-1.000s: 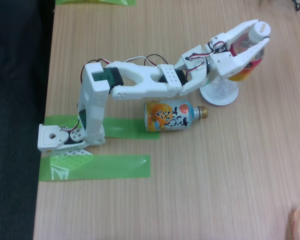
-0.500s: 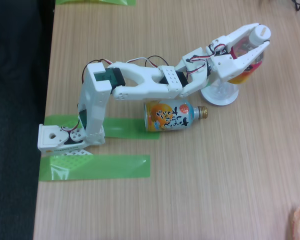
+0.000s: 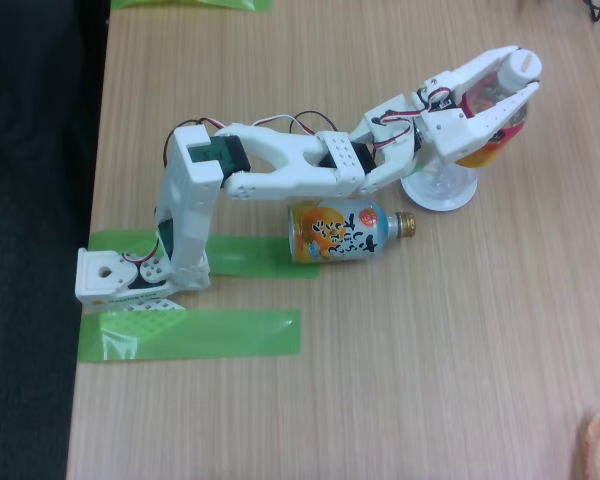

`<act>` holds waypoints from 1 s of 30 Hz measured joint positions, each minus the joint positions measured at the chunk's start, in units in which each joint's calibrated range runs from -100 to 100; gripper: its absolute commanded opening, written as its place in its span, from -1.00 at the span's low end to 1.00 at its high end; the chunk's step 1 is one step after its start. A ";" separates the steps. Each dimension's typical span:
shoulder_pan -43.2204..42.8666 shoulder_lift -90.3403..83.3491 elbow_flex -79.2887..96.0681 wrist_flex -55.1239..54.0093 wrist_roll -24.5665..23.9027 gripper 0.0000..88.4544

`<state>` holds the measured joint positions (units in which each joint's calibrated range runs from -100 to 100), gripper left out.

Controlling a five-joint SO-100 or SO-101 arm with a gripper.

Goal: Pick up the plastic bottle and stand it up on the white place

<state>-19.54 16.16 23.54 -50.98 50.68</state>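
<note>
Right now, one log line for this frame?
hand: shut on bottle | bottle: tilted over plate | second bottle: lying on table, untouched

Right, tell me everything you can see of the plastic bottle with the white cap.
The plastic bottle is slim and clear with a white screw cap at its top and a red, yellow and orange label, mostly hidden by the jaws. The gripper is shut on it, one white finger on each side. The bottle leans toward the right of the fixed view, cap uppermost, with its clear lower end over the white plate. Whether its base touches the plate cannot be told.
</note>
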 measured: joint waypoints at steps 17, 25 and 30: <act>0.00 0.00 0.00 0.00 -0.21 -0.38; 0.37 0.00 2.08 0.00 -1.26 -0.21; 2.54 0.00 3.43 0.00 -1.26 -0.09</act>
<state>-17.00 16.16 26.98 -50.98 49.42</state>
